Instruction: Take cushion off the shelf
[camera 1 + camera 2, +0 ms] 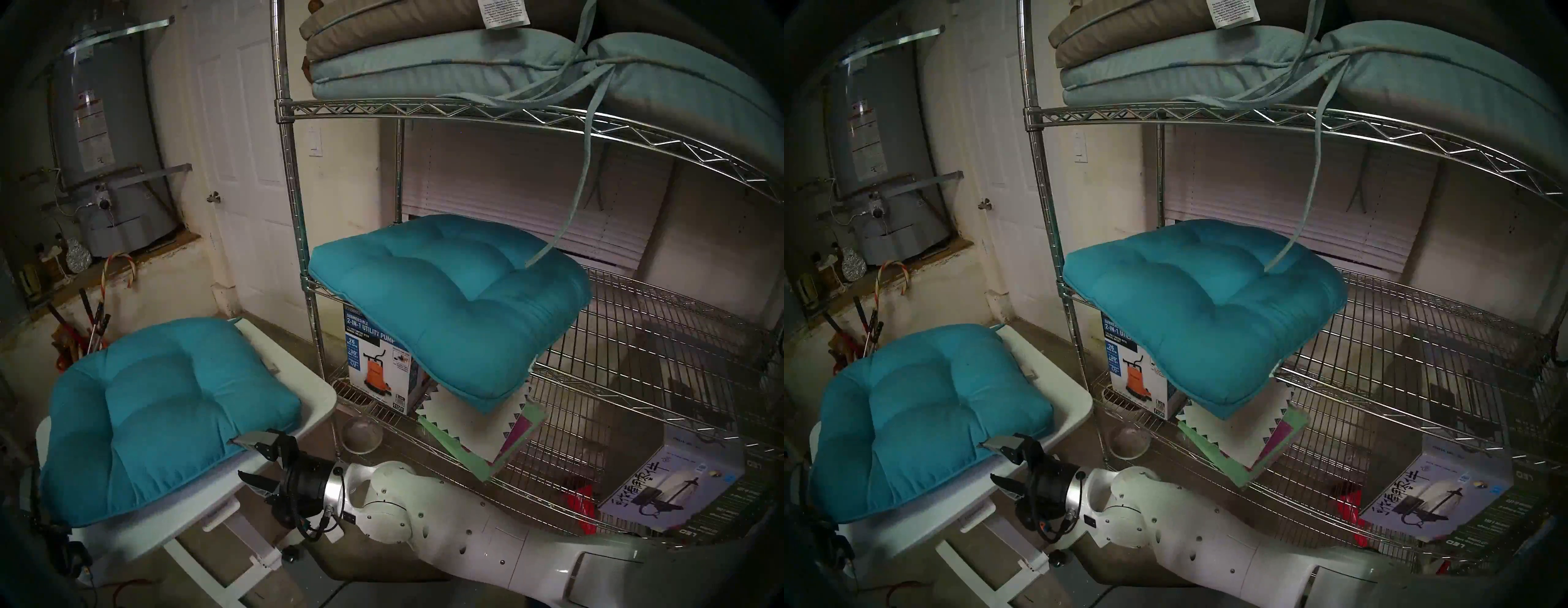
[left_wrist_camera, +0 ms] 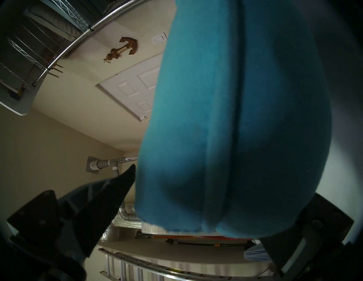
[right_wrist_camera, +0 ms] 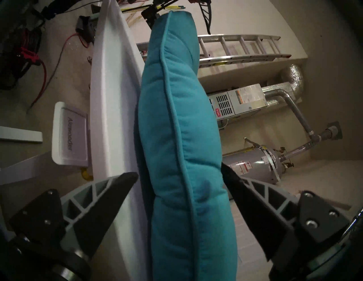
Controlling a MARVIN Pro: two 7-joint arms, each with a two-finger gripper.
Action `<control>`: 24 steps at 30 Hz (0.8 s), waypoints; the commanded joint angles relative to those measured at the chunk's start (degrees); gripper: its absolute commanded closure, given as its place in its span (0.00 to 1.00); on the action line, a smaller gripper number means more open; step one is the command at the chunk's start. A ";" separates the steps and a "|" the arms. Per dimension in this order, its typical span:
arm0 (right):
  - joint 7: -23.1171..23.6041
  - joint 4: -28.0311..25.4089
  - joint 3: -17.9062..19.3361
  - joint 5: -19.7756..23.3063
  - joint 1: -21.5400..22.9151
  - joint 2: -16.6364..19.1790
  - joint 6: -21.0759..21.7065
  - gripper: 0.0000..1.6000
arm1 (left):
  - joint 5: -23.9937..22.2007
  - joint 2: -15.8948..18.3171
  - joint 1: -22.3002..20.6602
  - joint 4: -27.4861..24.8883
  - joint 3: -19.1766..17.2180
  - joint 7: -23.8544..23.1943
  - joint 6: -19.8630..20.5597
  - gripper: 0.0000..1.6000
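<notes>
One teal cushion lies on the small white table at the left. A second teal cushion rests on the middle tier of the chrome wire shelf, its front corner overhanging. My right gripper is open at the near edge of the table cushion. In the right wrist view its fingers straddle the cushion's piped edge and the table's rim. My left gripper is open too, with the same cushion between its spread fingers.
Pale blue and tan cushions are stacked on the top tier, a tie string hanging down. The lower tiers hold a pump box, paper sheets and a lamp box. A water heater and a door stand behind.
</notes>
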 commanded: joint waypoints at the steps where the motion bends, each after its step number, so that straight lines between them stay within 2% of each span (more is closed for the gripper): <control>1: 1.28 -6.53 1.75 0.80 0.36 3.52 0.40 0.00 | -0.16 0.58 -0.19 -1.88 -0.40 0.67 -0.05 0.00; 13: 7.66 -15.28 3.95 3.26 -3.23 9.76 3.59 0.00 | -0.16 -0.74 -0.01 -3.37 -0.39 -0.41 -0.67 0.00; 15: 9.37 -17.63 4.28 3.61 -4.21 10.99 5.16 0.00 | -0.45 -1.45 0.39 -4.34 -0.58 -1.82 -0.81 0.00; 18: 10.20 -18.50 4.55 3.81 -4.76 11.38 6.02 0.00 | -1.12 -2.69 1.32 -6.38 -1.30 -4.44 -1.08 0.00; 21: 10.51 -19.21 4.75 3.94 -5.25 11.81 6.49 0.00 | -1.45 -4.28 2.66 -8.95 -2.11 -9.18 -1.06 0.00; 24: 10.56 -19.52 4.79 3.89 -5.77 12.03 6.85 0.00 | -1.58 -5.47 4.04 -10.63 -2.80 -11.29 -1.74 0.00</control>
